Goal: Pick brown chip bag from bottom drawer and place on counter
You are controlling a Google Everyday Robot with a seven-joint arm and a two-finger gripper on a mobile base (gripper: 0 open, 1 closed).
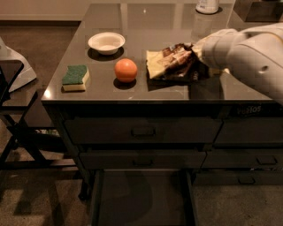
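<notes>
The brown chip bag [170, 62], dark brown with cream-yellow ends, is over the right middle of the glossy counter [146, 22], close above it or resting on it. My gripper [194, 56] reaches in from the right on a white arm and is shut on the bag's right end; the arm's housing hides most of the fingers. The bottom drawer [141, 198] stands pulled open below, and its dark interior shows nothing in it.
An orange [126, 70] lies just left of the bag. A green-topped sponge [75, 77] and a white bowl [106, 43] sit on the counter's left part. A white container [207, 6] stands at the back. Two shut handled drawers [142, 130] are above the open one. A dark stand [13, 88] is at the left.
</notes>
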